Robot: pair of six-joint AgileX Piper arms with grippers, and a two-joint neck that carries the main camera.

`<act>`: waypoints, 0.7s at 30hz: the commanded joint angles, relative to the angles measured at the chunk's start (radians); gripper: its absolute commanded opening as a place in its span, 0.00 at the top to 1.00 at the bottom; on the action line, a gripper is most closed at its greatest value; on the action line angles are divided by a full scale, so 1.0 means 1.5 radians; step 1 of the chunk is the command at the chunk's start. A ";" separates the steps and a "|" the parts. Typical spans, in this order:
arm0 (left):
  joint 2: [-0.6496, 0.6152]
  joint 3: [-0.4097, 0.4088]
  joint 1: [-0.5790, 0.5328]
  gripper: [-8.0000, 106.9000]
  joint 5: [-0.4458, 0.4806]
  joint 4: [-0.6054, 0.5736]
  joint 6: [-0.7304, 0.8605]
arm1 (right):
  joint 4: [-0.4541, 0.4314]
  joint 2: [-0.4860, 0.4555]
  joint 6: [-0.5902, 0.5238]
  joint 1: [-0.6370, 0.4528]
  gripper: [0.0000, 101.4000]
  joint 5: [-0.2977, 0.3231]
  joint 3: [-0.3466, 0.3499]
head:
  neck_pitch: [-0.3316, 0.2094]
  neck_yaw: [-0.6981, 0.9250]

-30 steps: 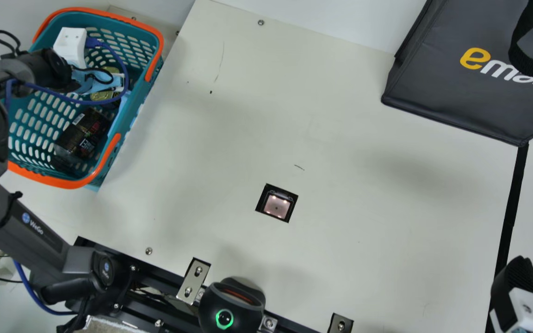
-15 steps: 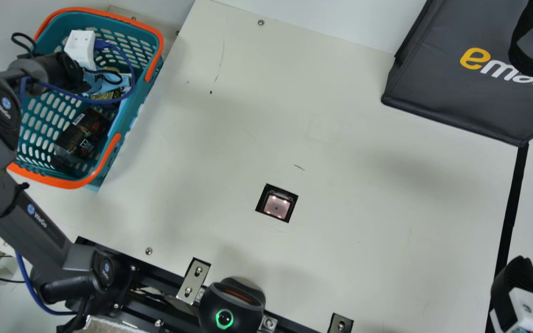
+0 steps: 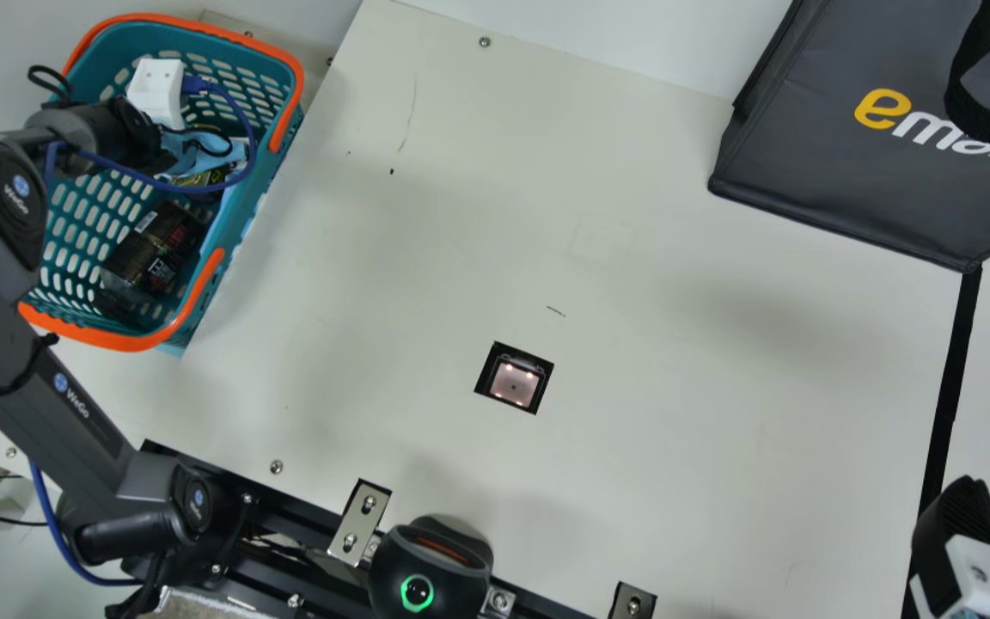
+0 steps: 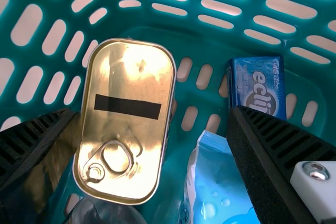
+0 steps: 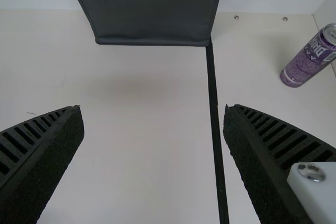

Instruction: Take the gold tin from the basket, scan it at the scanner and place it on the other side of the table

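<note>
In the main view, the teal basket (image 3: 117,341) with orange handles stands at the left side of the cream table (image 3: 418,258). The left gripper (image 3: 141,129) is at the basket, and a dark-labelled package (image 3: 155,248) lies inside. The scanner (image 3: 514,383) is a lit square window in the table. At the lower right is the right gripper (image 3: 966,520); farther back lies a dark grey bag (image 3: 839,172).

In the left wrist view, the left gripper's jaws stand wide. The gold tin (image 4: 123,137) lies in the basket with its pull ring (image 4: 116,157) and black strip (image 4: 127,106) facing the camera. A blue box (image 4: 257,85) and a light-blue pouch (image 4: 218,182) are near it.

In the right wrist view, the right gripper's jaws are spread wide above the table. A black line (image 5: 213,108) runs from the bag, and a purple can (image 5: 304,64) is off to one side.
</note>
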 commanded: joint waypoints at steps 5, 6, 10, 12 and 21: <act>0.008 -0.010 0.010 0.15 0.012 -0.069 0.067 | 0.000 0.000 0.000 0.000 0.06 0.000 0.000 | -0.019 0.003; 0.010 -0.012 0.013 0.15 0.014 -0.076 0.077 | 0.000 0.000 0.000 0.000 0.06 0.000 0.000 | -0.019 0.003; 0.013 -0.015 0.024 0.15 0.021 -0.103 0.110 | 0.000 0.000 0.000 0.000 0.06 0.000 0.000 | -0.019 0.003; 0.012 -0.016 0.028 0.15 0.030 -0.121 0.130 | 0.000 0.000 0.000 0.000 0.06 0.000 0.000 | -0.019 0.003; -0.016 0.004 0.042 0.15 0.083 -0.231 0.260 | 0.000 0.000 0.000 0.000 0.06 0.000 0.000 | -0.019 0.003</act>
